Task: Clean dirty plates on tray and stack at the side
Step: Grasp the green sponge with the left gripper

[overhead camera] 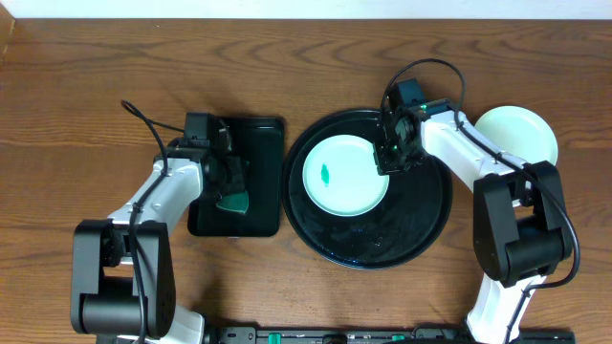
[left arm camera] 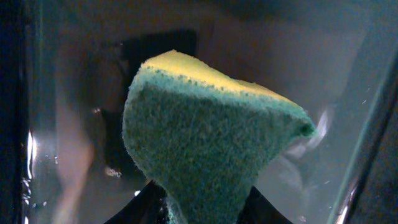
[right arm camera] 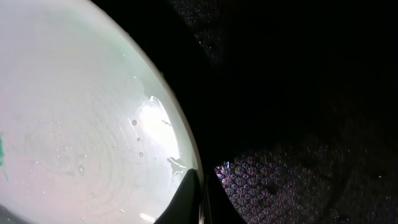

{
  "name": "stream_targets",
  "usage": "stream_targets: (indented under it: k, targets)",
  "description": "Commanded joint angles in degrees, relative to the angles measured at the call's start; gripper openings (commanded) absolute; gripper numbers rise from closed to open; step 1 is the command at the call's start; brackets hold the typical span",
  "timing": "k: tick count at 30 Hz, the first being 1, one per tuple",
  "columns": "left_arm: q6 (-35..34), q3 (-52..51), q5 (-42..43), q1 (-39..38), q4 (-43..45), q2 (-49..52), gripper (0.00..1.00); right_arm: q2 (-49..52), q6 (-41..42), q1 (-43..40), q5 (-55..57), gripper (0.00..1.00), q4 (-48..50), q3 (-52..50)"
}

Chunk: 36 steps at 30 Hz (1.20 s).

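One broad brown wooden table point(overhead camera: 96, 76) fills the overhead view, its grain running left to right, with a thin strip of white wall point(overhead camera: 287, 8) along the far edge. Right of centre lies the large round glossy black tray point(overhead camera: 421, 225), its surface speckled with wet glints in the right wrist view. Just left of it sits a smaller rectangular black tray point(overhead camera: 263, 134).

On the left half of the round tray rests a pale mint green round plate point(overhead camera: 344, 182), beaded with droplets. The right gripper point(overhead camera: 390, 158) is clenched on its right rim. A second pale round plate point(overhead camera: 521, 129) lies on the table at far right, off the tray.

The left gripper point(overhead camera: 229, 186) hangs over the rectangular tray with a green-and-yellow sponge point(left arm camera: 205, 143) at its fingers; I cannot tell whether they grasp it. A small green smear point(overhead camera: 326, 174) marks the first plate's left half.
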Motion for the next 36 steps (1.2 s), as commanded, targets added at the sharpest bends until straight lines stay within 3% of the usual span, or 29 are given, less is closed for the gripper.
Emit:
stream_targets:
  k: [1, 10, 13, 19, 23, 27, 30, 36]
  targets:
    - [-0.1, -0.8, 0.7, -0.1, -0.1, -0.4, 0.33, 0.9, 0.3, 0.7, -0.7, 0.01, 0.4, -0.4]
    - [-0.1, 0.4, 0.7, -0.1, 2.4, -0.6, 0.41, 0.9, 0.3, 0.7, -0.7, 0.01, 0.4, -0.4]
    - [-0.1, 1.5, 0.7, -0.1, 1.9, -1.2, 0.51, 0.9, 0.3, 0.7, -0.7, 0.01, 0.4, -0.4]
    - [-0.1, 1.7, 0.7, -0.1, 0.4, -1.3, 0.54, 0.9, 0.3, 0.7, -0.7, 0.01, 0.4, -0.4]
    - [-0.1, 1.7, 0.7, -0.1, -0.3, -1.3, 0.42, 0.9, 0.3, 0.7, -0.7, 0.01, 0.4, -0.4]
    - [-0.1, 1.7, 0.7, -0.1, -0.9, -1.3, 0.39, 0.9, 0.3, 0.7, -0.7, 0.01, 0.4, -0.4]
    - [-0.1, 1.7, 0.7, -0.1, -1.0, -1.3, 0.26, 0.9, 0.3, 0.7, -0.7, 0.01, 0.4, -0.4]
    - [-0.1, 0.9, 0.7, -0.1, -1.4, -1.3, 0.2, 0.9, 0.3, 0.7, -0.7, 0.01, 0.4, -0.4]
